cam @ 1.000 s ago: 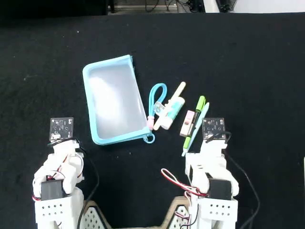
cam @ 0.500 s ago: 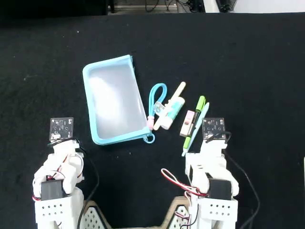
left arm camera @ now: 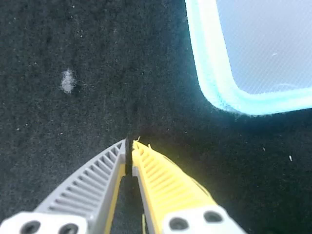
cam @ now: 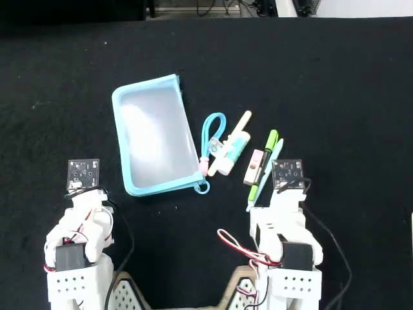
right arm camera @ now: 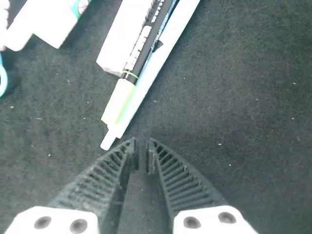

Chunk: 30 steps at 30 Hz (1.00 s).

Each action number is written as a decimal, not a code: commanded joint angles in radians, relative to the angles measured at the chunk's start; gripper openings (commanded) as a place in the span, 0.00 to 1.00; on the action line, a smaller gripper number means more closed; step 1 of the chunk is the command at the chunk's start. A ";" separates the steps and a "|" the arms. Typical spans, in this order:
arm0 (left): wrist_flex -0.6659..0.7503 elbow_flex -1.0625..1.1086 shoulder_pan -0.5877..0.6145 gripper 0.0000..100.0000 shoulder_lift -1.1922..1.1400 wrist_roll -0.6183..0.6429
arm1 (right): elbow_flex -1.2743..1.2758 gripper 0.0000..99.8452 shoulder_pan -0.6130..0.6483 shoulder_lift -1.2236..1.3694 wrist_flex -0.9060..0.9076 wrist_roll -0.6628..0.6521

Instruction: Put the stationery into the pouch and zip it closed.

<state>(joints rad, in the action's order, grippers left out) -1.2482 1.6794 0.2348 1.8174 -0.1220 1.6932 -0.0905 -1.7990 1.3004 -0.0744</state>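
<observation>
A light blue see-through pouch (cam: 155,135) lies flat at centre left, and its corner (left arm camera: 219,92) shows in the left wrist view. To its right lie a blue loop (cam: 213,129), a white and teal tube (cam: 231,154), a cream stick (cam: 241,121), a pink eraser (cam: 256,166), a green-capped pen (cam: 266,158) and a pale blue pen (cam: 273,155). My left gripper (left arm camera: 130,144) is shut and empty over bare cloth just short of the pouch's near corner. My right gripper (right arm camera: 142,142) is shut but for a thin slit, empty, just short of the pen tips (right arm camera: 114,129).
Black cloth (cam: 335,97) covers the whole table. Both arm bases (cam: 77,271) stand at the near edge. Wide bare cloth lies to the far side and to the right of the stationery. A speck of lint (left arm camera: 67,80) sits on the cloth near the left gripper.
The right arm has shifted very slightly to the left. The left arm, the pouch and the stationery are where they were.
</observation>
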 commanded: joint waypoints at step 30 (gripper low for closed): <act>0.011 0.021 -0.018 0.03 0.006 -0.005 | -0.008 0.04 0.035 -0.094 -0.296 0.006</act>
<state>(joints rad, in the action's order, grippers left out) -1.2482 1.6794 0.2286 1.8174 -0.1220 1.6932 -0.0660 -1.7990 1.0595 -0.0729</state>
